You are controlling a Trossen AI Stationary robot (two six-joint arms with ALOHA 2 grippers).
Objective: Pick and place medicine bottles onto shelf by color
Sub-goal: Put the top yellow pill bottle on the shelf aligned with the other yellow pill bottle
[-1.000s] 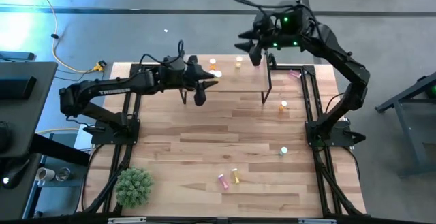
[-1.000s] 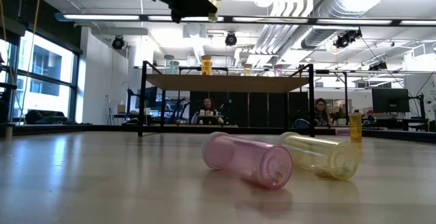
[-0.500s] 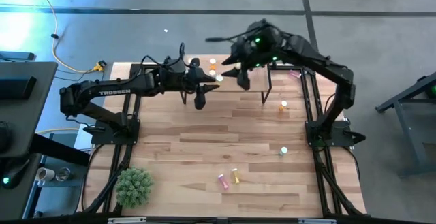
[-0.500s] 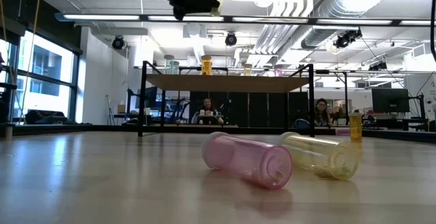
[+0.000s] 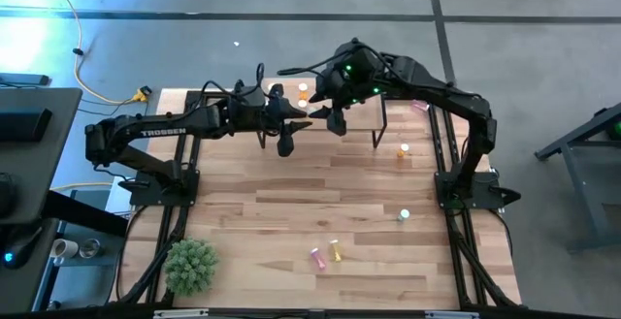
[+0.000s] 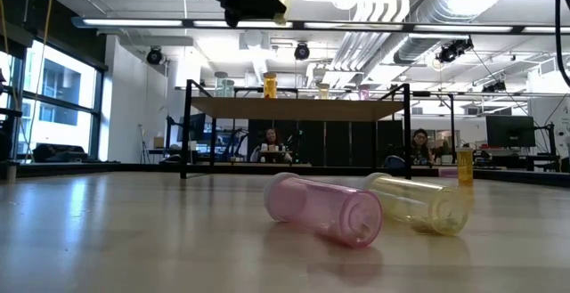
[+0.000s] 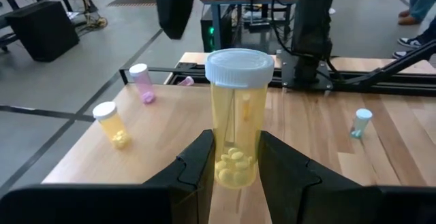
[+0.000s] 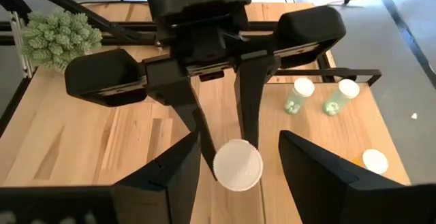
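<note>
Above the table [image 5: 291, 203], the left gripper [image 7: 231, 173] pinches a yellow bottle [image 7: 236, 118]; the right gripper [image 8: 238, 163] has swung over (fingers spread) around its cap, likely a handover toward the shelf [image 5: 354, 101].

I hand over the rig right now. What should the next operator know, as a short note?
Left gripper: shut on a yellow bottle, held upright in the air by the shelf.
Right gripper: open, its fingers either side of that bottle's white cap, not gripping.
Done: several bottles stand on the shelf.
Left: place the held bottle. A pink bottle and a second yellow bottle lie at the table's front, and a green bottle and an orange bottle are on the right side.
</note>
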